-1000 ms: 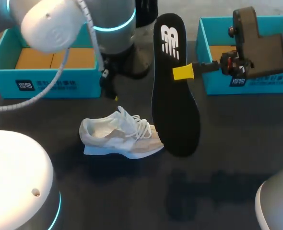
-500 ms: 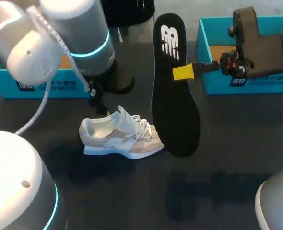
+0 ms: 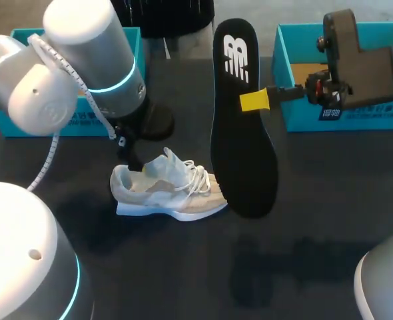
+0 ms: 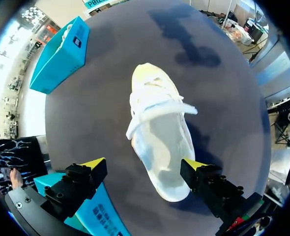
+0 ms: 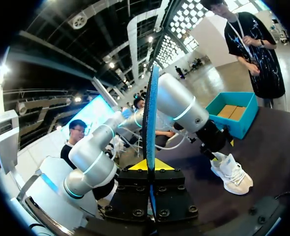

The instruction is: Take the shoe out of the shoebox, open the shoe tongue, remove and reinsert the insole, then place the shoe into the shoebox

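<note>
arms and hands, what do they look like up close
The left arm and right arm are thick, rounded silver-white tubes with glowing cyan rings at the joints. A white ribbed cable runs along the left arm. The left hand and right hand are black screwed blocks with yellow tips.

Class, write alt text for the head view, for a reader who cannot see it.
The right gripper holds a black insole upright above a dark table, beside a white shoe standing on its sole. The left gripper hangs open at the shoe's heel; teal shoeboxes stand at the far corners.
</note>
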`<action>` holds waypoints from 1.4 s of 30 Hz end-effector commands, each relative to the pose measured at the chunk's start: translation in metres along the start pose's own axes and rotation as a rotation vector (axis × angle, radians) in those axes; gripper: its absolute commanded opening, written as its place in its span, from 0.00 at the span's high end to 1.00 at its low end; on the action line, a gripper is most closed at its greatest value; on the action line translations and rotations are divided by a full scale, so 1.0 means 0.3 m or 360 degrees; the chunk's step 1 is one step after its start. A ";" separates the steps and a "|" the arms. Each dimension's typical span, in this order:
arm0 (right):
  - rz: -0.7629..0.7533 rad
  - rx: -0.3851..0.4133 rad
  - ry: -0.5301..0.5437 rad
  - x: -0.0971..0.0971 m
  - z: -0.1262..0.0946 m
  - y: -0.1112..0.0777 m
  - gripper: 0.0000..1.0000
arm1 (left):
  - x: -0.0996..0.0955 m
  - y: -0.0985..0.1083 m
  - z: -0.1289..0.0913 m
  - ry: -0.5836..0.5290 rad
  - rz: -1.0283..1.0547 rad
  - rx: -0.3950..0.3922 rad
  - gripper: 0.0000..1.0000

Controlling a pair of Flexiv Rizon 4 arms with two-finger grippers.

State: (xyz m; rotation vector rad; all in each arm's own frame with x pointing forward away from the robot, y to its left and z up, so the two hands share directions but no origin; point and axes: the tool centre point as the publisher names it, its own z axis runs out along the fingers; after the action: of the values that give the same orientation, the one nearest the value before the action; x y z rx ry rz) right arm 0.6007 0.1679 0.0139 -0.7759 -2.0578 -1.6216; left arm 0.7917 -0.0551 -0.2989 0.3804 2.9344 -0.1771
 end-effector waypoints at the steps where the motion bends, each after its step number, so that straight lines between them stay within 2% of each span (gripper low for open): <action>1: 0.0002 0.0007 0.0002 -0.006 0.013 0.010 1.00 | -0.024 -0.009 0.058 0.0009 -0.0033 -0.0003 0.00; 12: 0.0002 0.0007 0.0002 -0.006 0.013 0.010 1.00 | -0.052 -0.019 0.181 0.0054 -0.0056 0.0006 0.00; 30: 0.0002 0.0007 0.0002 -0.006 0.013 0.010 1.00 | -0.077 -0.094 0.238 0.0063 -0.0082 0.0050 0.01; 32: 0.0002 0.0007 0.0002 -0.006 0.013 0.010 1.00 | -0.076 -0.100 0.244 0.0067 -0.0087 0.0058 0.13; 33: 0.0002 0.0007 0.0002 -0.006 0.013 0.010 1.00 | -0.075 -0.103 0.248 0.0069 -0.0092 0.0069 0.14; 36: 0.0002 0.0007 0.0002 -0.006 0.013 0.010 1.00 | -0.069 -0.110 0.254 0.0073 -0.0099 0.0078 0.26; 38: 0.0002 0.0007 0.0002 -0.006 0.013 0.010 1.00 | -0.064 -0.114 0.253 0.0070 -0.0103 0.0078 0.42; 40: 0.0002 0.0007 0.0002 -0.006 0.013 0.010 1.00 | -0.059 -0.117 0.249 0.0068 -0.0109 0.0076 0.46; 42: 0.0002 0.0007 0.0002 -0.006 0.013 0.010 1.00 | -0.054 -0.117 0.246 0.0067 -0.0115 0.0076 0.46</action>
State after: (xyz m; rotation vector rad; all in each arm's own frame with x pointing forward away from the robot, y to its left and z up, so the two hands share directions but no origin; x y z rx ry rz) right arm 0.6007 0.1679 0.0139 -0.7759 -2.0578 -1.6217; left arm 0.8124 -0.1039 -0.3658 0.2895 2.9959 -0.2544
